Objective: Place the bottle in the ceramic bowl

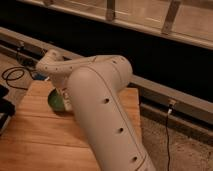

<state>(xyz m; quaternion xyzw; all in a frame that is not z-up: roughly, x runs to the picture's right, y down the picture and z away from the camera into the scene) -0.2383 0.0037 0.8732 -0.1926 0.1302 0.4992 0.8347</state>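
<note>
Wooden table [35, 135], ceramic bowl [55, 101], gripper [64, 97] above it.

Warm, dim indoor light. Brightest on arm [100, 100] shell, soft sheen along top, no hard glare. Table [30, 140] evenly lit, orange cast. Dark band behind rail nearly black; pale reflections in glass above. Whole frame soft, blurred, grainy. Gripper [64, 97] down at bowl [54, 101], shaded by arm.
</note>
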